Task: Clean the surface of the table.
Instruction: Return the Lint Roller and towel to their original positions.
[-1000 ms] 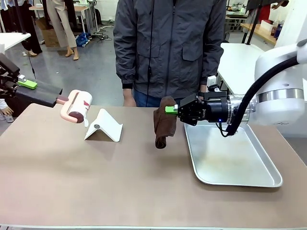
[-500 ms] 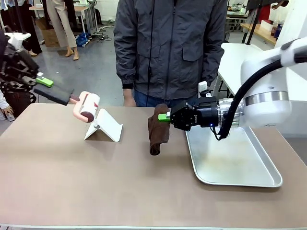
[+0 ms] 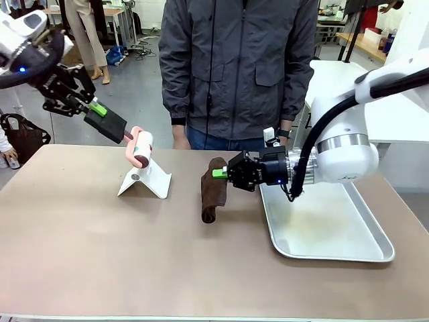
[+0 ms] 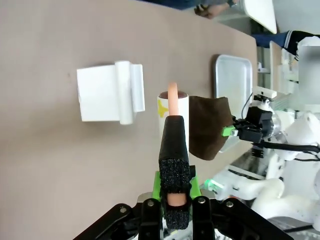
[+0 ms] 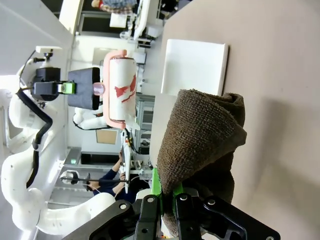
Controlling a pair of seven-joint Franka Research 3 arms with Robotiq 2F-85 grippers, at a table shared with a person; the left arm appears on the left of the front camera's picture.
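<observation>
While a person (image 3: 238,67) in a dark jacket stands at the far side, the table (image 3: 134,255) spreads brownish-beige across the whole foreground. The left gripper (image 3: 94,107) is up at the far left, clamped on the black handle of a lint roller (image 3: 141,149); the roller head hangs just above a white folded stand (image 3: 146,178) that sits on the table. The right gripper (image 3: 224,172) reaches in from the right, pinched tight on a brown cloth (image 3: 213,191). The cloth droops down, and its lower end hangs above the tabletop near the middle. A silver tray (image 3: 335,231) lies on the table's right part, under the right arm.
</observation>
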